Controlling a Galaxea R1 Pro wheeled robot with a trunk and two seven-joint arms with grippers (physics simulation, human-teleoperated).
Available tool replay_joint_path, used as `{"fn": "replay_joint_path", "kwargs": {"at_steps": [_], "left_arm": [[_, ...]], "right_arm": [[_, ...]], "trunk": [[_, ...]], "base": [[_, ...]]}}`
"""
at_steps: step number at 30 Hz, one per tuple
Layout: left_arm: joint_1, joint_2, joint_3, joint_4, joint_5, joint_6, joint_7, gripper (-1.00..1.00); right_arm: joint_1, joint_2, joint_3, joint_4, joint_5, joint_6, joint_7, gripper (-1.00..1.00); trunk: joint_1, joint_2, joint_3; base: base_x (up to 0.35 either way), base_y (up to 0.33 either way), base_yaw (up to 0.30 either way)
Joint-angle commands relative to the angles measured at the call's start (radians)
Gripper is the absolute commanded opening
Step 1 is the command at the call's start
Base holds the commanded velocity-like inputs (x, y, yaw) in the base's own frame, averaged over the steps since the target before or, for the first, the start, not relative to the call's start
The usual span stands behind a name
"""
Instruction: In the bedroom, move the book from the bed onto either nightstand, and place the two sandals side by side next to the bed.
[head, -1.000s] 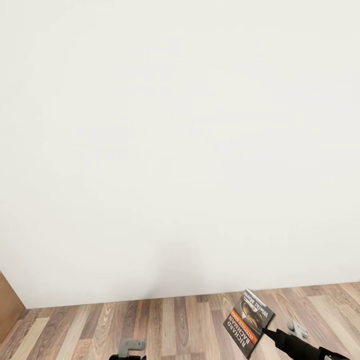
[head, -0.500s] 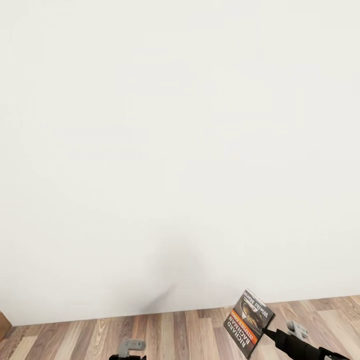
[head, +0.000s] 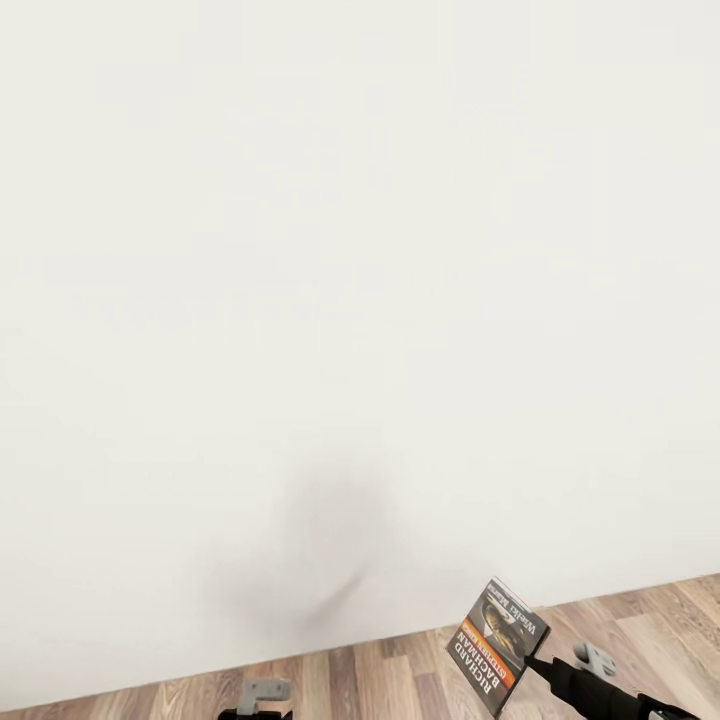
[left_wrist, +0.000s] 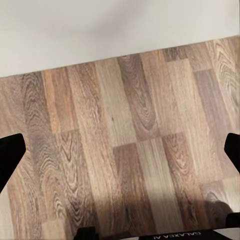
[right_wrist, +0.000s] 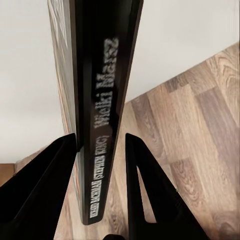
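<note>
Dark paperback book (head: 497, 645), orange band, "RICHARD" upside down, tilted, held above wood floor

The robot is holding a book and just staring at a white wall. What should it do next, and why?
Probably keep turning its base to look for a nightstand. The right tool pinches the book by its spine, held above the wood floor. Ahead there's a blank white wall, with nowhere to set the book down. The left tool is open over bare planks.

The book (head: 497, 646) cover reads "RICHARD BACHMAN", seen upside down; its spine (right_wrist: 100, 125) reads "Wielki Marsz" and "(STEPHEN KING)".
</note>
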Motion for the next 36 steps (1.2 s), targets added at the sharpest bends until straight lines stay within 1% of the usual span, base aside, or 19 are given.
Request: {"fn": "replay_joint_path", "kwargs": {"at_steps": [1, 16, 20, 31, 36], "left_arm": [[0.000, 0.000, 0.009, 0.001, -0.010, -0.003, -0.001, 1.00], [0.000, 0.000, 0.009, 0.001, -0.010, -0.002, -0.001, 1.00], [0.000, 0.000, 0.009, 0.001, -0.010, -0.002, -0.001, 1.00], [0.000, 0.000, 0.009, 0.001, -0.009, -0.002, -0.001, 1.00], [0.000, 0.000, 0.009, 0.001, -0.010, -0.003, -0.001, 1.00]], "right_arm": [[-0.002, 0.000, 0.005, 0.003, -0.011, 0.007, 0.005, -1.00], [-0.001, 0.000, 0.005, 0.003, -0.011, 0.007, 0.005, -1.00], [-0.001, 0.000, 0.005, 0.003, -0.011, 0.007, 0.004, -1.00], [-0.001, 0.001, 0.005, 0.003, -0.011, 0.007, 0.005, -1.00], [-0.001, 0.000, 0.005, 0.003, -0.011, 0.007, 0.005, -1.00]], "trunk": [[0.001, -0.001, -0.001], [0.001, -0.001, -0.001], [0.001, -0.001, -0.001], [0.001, -0.001, -0.001], [0.001, -0.001, -0.001]], "base": [[0.024, 0.000, -0.275], [0.017, 0.000, -0.280], [0.214, 0.000, -0.278], [0.303, 0.000, -0.278], [0.096, 0.000, -0.278]]}}
